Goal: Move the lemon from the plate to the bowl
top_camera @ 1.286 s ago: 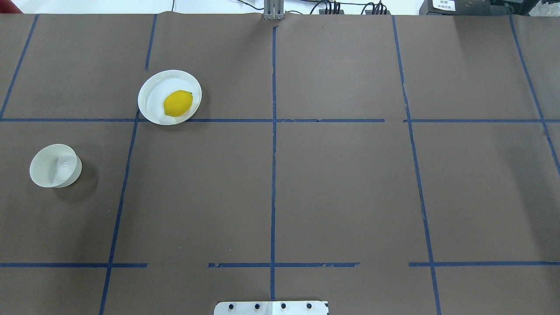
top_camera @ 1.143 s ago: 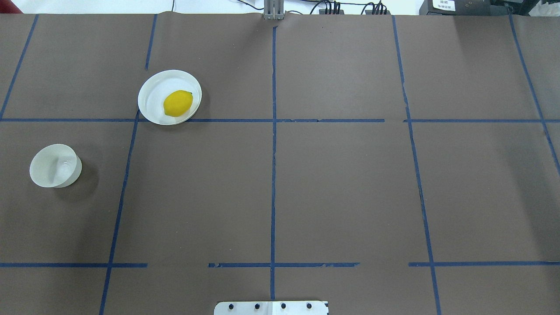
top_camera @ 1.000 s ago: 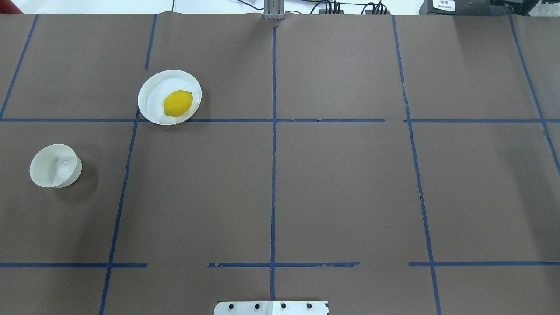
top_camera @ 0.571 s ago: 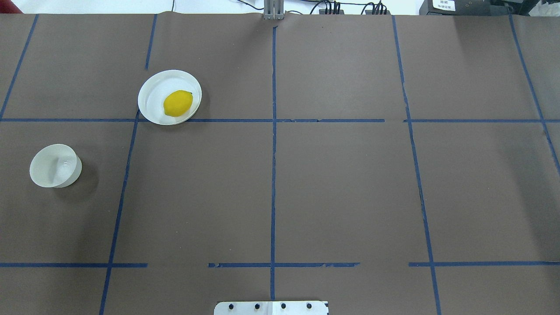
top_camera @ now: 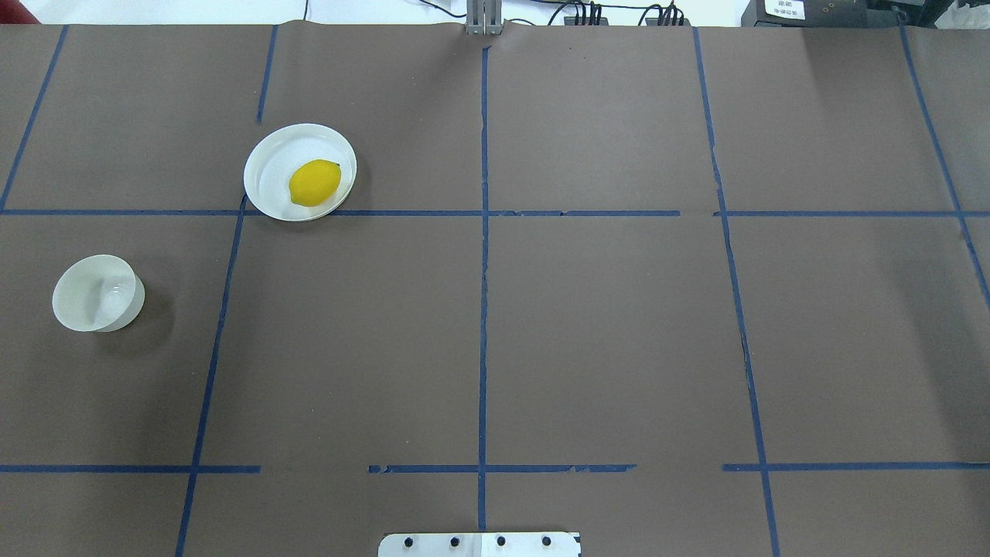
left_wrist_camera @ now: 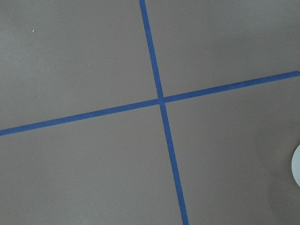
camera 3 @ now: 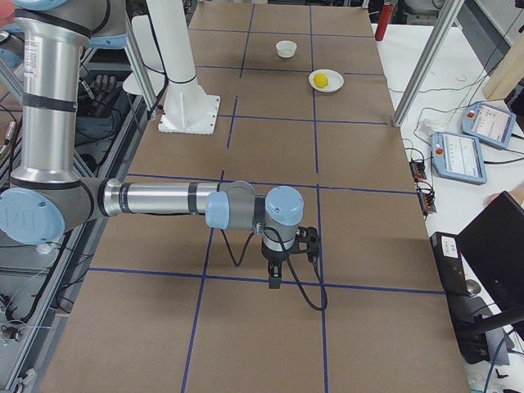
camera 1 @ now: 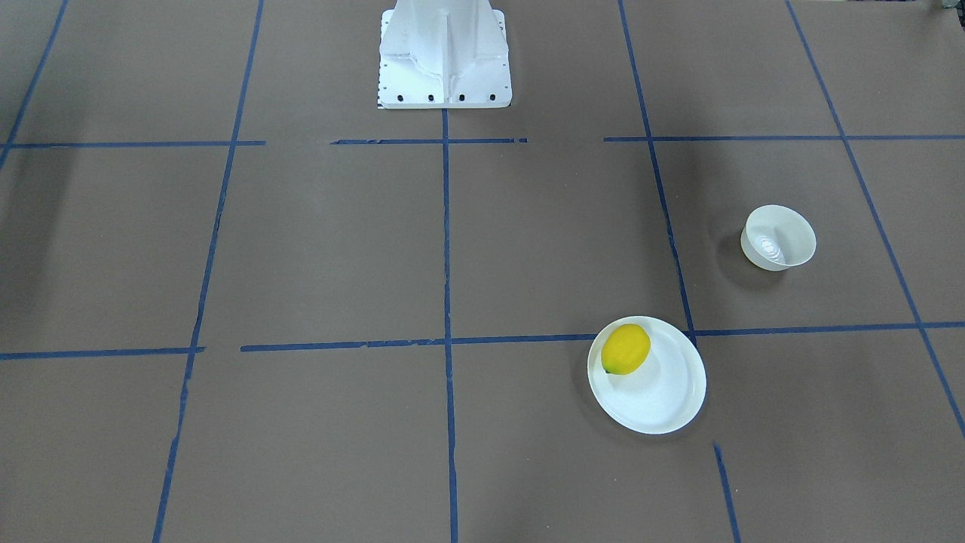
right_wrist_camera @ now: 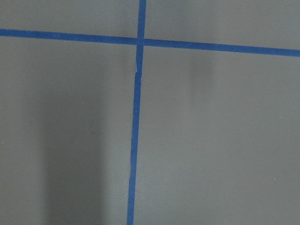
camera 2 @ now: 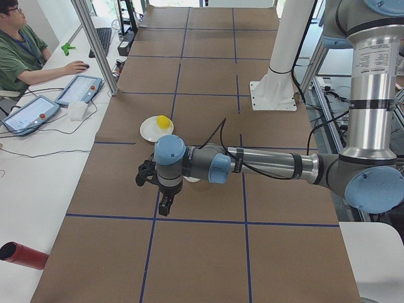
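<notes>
The yellow lemon [top_camera: 315, 183] lies on the flat white plate [top_camera: 267, 174] at the far left of the table; both also show in the front view, the lemon [camera 1: 626, 349] on the plate [camera 1: 667, 396]. The small deep white bowl [top_camera: 97, 294] [camera 1: 779, 237] stands empty, nearer and further left, apart from the plate. My left gripper [camera 2: 165, 205] hangs above the table short of the plate and points down. My right gripper [camera 3: 274, 282] hangs over the table's other end. Each shows only in a side view, so I cannot tell whether it is open or shut.
The white robot base [camera 1: 445, 53] stands at the table's near middle edge. Blue tape lines cross the brown table cover. An operator [camera 2: 19, 50] sits at a side desk with tablets [camera 2: 79, 88]. A red cylinder [camera 2: 22, 255] lies off the table's left end.
</notes>
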Robot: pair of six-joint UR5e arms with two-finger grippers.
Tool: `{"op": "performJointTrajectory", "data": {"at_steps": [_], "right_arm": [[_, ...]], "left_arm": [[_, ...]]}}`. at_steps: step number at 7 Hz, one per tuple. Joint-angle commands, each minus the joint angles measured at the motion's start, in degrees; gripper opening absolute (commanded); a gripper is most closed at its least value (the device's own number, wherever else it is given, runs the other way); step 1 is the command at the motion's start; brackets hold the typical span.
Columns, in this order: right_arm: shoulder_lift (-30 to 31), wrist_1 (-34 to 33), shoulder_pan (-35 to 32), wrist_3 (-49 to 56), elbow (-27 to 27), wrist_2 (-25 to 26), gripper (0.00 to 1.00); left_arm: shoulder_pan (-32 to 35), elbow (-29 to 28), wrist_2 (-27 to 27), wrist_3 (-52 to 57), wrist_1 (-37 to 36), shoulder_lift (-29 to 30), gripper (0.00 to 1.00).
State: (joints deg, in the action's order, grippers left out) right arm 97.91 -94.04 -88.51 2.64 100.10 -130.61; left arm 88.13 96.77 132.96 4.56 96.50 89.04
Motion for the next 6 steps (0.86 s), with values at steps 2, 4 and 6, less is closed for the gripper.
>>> {"op": "performJointTrajectory", "data": {"at_steps": [2, 4, 6], "right_arm": [[0.00, 0.00, 0.00, 0.00, 0.01, 0.00, 1.00], [0.00, 0.00, 0.00, 0.00, 0.01, 0.00, 1.00], [0.00, 0.00, 0.00, 0.00, 0.01, 0.00, 1.00]], "left_arm": [[-7.15, -0.96, -0.51, -0.16, 0.01, 9.10, 1.00], [-13.23, -1.14, -0.33, 0.01, 0.79, 14.12, 1.00], [-19.53, -0.62, -2.34, -7.48, 1.76, 18.33, 1.00]]}}
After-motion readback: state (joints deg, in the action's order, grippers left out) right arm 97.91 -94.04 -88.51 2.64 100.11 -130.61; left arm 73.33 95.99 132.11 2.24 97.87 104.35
